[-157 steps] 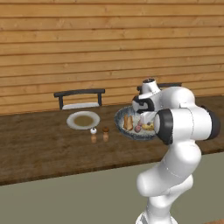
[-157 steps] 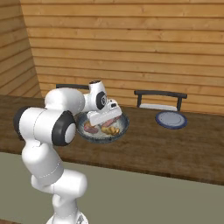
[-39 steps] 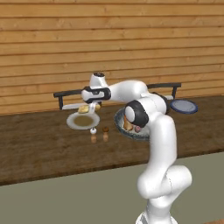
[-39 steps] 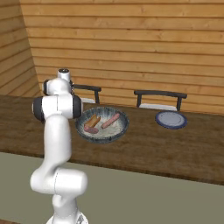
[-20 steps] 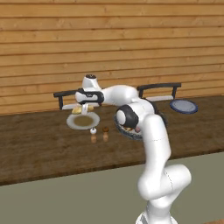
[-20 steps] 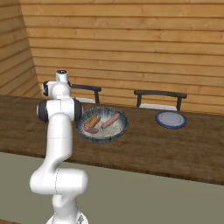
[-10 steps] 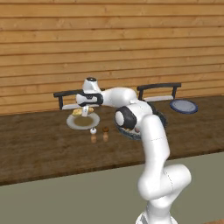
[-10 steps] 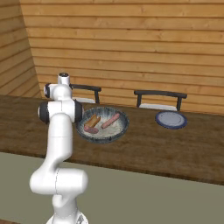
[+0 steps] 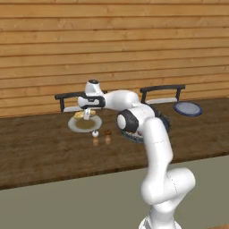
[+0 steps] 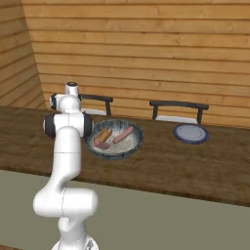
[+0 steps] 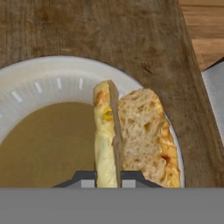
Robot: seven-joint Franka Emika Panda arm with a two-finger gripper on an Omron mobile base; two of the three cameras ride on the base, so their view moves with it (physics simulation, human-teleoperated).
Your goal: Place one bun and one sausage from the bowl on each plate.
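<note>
My gripper [image 11: 108,178] is shut on a split bun [image 11: 139,131], holding one half upright between the finger tips. The bun hangs just over the back side of the pale plate [image 11: 39,83] with the brownish centre. From the left base view, the gripper [image 9: 87,114] and bun [image 9: 84,115] sit low over that plate [image 9: 85,125]. The large speckled bowl [image 10: 114,155] holds a pinkish sausage [image 10: 124,134] and an orange-brown long piece [image 10: 103,135]. The bluish plate [image 10: 191,133] lies bare to the right.
Two small shakers [image 9: 95,139] [image 9: 107,137] stand on the dark wooden counter [image 9: 40,152] just in front of the pale plate. Dark chair backs [image 9: 161,88] rise behind the counter along the wooden wall. My arm stretches past the left of the bowl.
The gripper has come down a little with the bun, closer to the pale plate. The bowl and the bluish plate have not moved.
</note>
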